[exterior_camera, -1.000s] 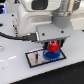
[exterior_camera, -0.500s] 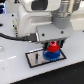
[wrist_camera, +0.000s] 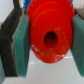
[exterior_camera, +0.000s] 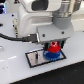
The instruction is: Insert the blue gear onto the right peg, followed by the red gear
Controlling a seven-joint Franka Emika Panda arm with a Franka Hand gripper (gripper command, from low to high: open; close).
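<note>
In the exterior view my gripper (exterior_camera: 53, 46) is shut on the red gear (exterior_camera: 53, 49). It holds the gear directly over the blue gear (exterior_camera: 51, 56), which lies flat on the grey, black-bordered plate (exterior_camera: 34, 59). Whether the two gears touch is unclear. The right peg is hidden under the gears. The wrist view shows the red gear (wrist_camera: 42, 25) with its centre hole, clamped between the teal pads (wrist_camera: 22, 45). A strip of blue shows past its rim.
The plate rests on a white table (exterior_camera: 15, 72). The arm's white body (exterior_camera: 35, 22) and a black cable (exterior_camera: 15, 37) hang over the area behind the plate.
The gripper with the red gear has shifted slightly toward the exterior view's right and a little lower, staying over the blue gear.
</note>
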